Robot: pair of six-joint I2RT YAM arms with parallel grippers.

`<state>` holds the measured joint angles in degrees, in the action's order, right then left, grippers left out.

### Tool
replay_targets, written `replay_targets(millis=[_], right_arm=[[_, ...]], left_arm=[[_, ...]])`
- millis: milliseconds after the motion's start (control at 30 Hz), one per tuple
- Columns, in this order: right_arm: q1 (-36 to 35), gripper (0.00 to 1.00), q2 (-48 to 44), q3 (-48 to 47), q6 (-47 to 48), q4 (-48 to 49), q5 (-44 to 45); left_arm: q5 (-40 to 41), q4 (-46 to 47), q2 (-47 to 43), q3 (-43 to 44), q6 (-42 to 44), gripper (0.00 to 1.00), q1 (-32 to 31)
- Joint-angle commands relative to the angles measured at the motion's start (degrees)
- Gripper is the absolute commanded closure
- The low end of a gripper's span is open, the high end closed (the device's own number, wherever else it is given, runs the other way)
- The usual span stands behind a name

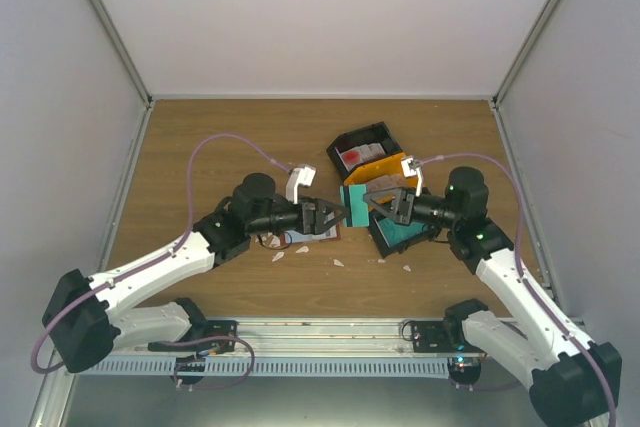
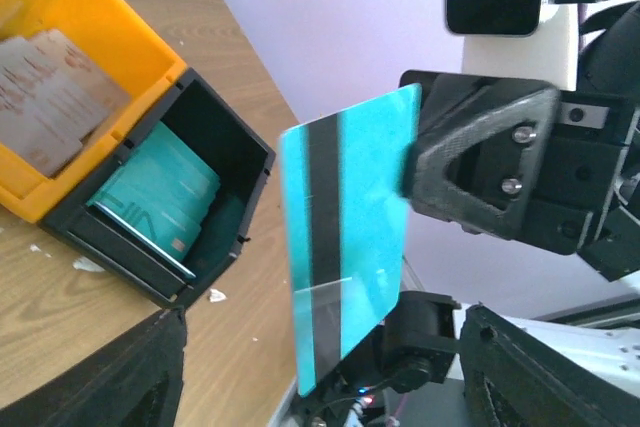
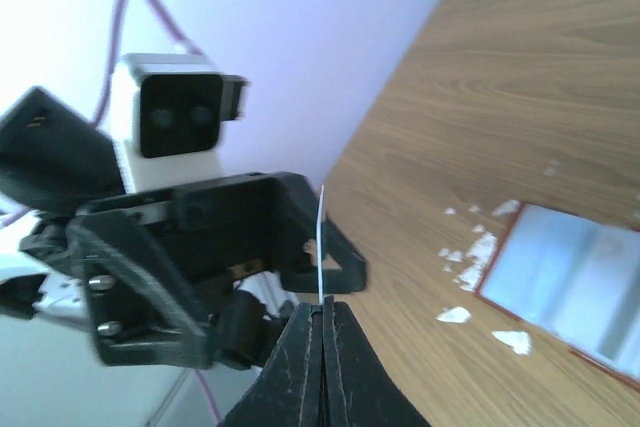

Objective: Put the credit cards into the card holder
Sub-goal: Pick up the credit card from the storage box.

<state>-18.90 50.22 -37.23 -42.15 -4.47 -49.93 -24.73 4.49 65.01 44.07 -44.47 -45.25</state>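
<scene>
A teal credit card [image 1: 354,197] with a dark stripe hangs in the air between the two arms. My right gripper [image 3: 323,309] is shut on one end of it, and the card [image 3: 321,237] shows edge-on above the jaws. In the left wrist view the card [image 2: 350,247] reaches down between my left gripper's [image 2: 320,387] fingers, which stand wide open and clear of it. The card holder [image 3: 565,287] lies open on the table, blue-grey inside up. In the top view it [image 1: 318,235] is partly hidden under the left gripper [image 1: 335,215].
A black bin [image 1: 362,152] with red-and-white cards stands at the back. A yellow bin [image 2: 90,7] holds whitish-pink cards, and another black bin [image 2: 215,132] holds teal cards [image 2: 160,197]. White scraps [image 1: 338,263] lie around the holder. Grey walls enclose the table.
</scene>
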Motion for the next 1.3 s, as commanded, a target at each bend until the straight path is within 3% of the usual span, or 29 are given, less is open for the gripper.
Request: replay_targets(millis=[0,300,567,667,767,867,967,1100,1267], right_arm=[[-1.0,1.00,-1.3,1.5,-8.8,14.8,-7.7],[-1.6,0.99,-1.4,2.7,-14.1,22.2,-13.5],[-1.5,1.00,-1.1,3.6,-14.3,23.0,-14.7],[-1.6,0.99,-0.8,3.6,-12.1,20.2,-13.2],[-1.6,0.90,0.2,2.4,-6.9,11.6,-8.0],[-1.5,0.70,1.1,1.6,-0.9,4.4,-1.3],[-1.7,0.57,2.6,2.1,3.4,1.0,3.7],[-4.6,0.52,7.3,0.1,9.2,-5.5,15.8],[-14.6,0.49,15.8,-4.0,12.7,-11.1,35.0]], left_arm=[[-2.8,2.0,-0.9,-0.3,-0.5,0.28,0.5],[-9.1,7.6,-0.6,0.3,-1.9,0.55,0.8],[-10.6,9.7,-0.8,0.0,-2.9,0.99,1.3],[-10.2,8.2,-1.2,0.0,-2.6,1.00,1.7],[-8.1,4.7,-2.2,0.0,-1.8,1.00,2.3],[-3.7,-2.6,-3.3,-0.3,-0.6,1.00,4.1],[-0.8,-9.9,-3.9,-1.5,0.0,1.00,7.0],[-0.7,-13.8,-3.6,-5.0,0.7,1.00,12.1],[-3.0,-12.9,-2.3,-9.0,2.2,1.00,16.7]])
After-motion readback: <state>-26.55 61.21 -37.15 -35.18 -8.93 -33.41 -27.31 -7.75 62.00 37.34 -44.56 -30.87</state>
